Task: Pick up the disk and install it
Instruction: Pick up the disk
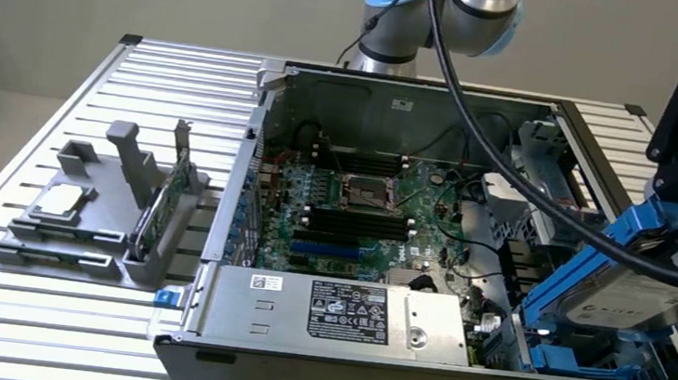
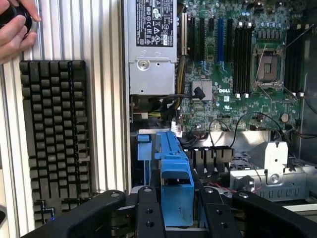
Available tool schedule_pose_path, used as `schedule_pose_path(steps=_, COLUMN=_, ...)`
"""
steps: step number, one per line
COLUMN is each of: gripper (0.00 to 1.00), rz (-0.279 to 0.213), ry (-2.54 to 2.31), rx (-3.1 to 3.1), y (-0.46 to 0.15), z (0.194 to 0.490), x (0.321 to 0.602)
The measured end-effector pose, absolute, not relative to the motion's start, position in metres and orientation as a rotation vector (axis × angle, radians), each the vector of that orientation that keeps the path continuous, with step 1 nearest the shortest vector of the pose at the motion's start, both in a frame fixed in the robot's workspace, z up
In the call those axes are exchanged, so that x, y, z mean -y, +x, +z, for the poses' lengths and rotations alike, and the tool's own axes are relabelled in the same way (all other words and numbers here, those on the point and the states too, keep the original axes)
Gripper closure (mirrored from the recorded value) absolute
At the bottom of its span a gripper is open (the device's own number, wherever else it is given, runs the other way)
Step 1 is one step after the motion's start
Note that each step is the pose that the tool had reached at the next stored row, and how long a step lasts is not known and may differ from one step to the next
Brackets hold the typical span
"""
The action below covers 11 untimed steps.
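- The computer case (image 1: 257, 145) lies open on the slatted metal bench (image 1: 4, 307). Its motherboard (image 1: 350, 210) and silver power supply (image 1: 340, 311) are exposed.
- The claw (image 2: 179, 201) is clamped on the disk. Its black fingers (image 2: 148, 213) press in from both sides, with a blue rail standing between them.
- The disk (image 1: 634, 293) hangs tilted over the drive-bay corner of the case, at the exterior view's right, just past the power supply. Its silver-grey face and bright blue side rails are visible.
- The lower end of the disk reaches down to the blue bay fittings (image 1: 584, 363) inside the case. Whether it touches them cannot be told.
- A black cable (image 1: 491, 158) runs from the arm across the open case towards the claw.
- A grey fixture (image 1: 100, 223) stands outside the case on the bench, at the exterior view's left. It carries a small square silver chip (image 1: 64, 201) and an upright green circuit card (image 1: 170, 197).
- A black keyboard (image 2: 54, 134) lies on the bench outside the case, alongside the power-supply end.
- A person's hand (image 2: 15, 27) rests near one end of the keyboard, well apart from the case.
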<state>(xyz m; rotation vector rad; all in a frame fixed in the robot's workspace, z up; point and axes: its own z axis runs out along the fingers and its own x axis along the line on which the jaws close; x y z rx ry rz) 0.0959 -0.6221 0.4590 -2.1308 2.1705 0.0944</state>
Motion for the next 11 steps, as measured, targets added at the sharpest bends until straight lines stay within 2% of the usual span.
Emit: schedule_pose_path(steps=11, gripper=0.67, rz=0.078, ry=-2.145, rx=-2.175, y=0.108, z=0.457, x=0.621)
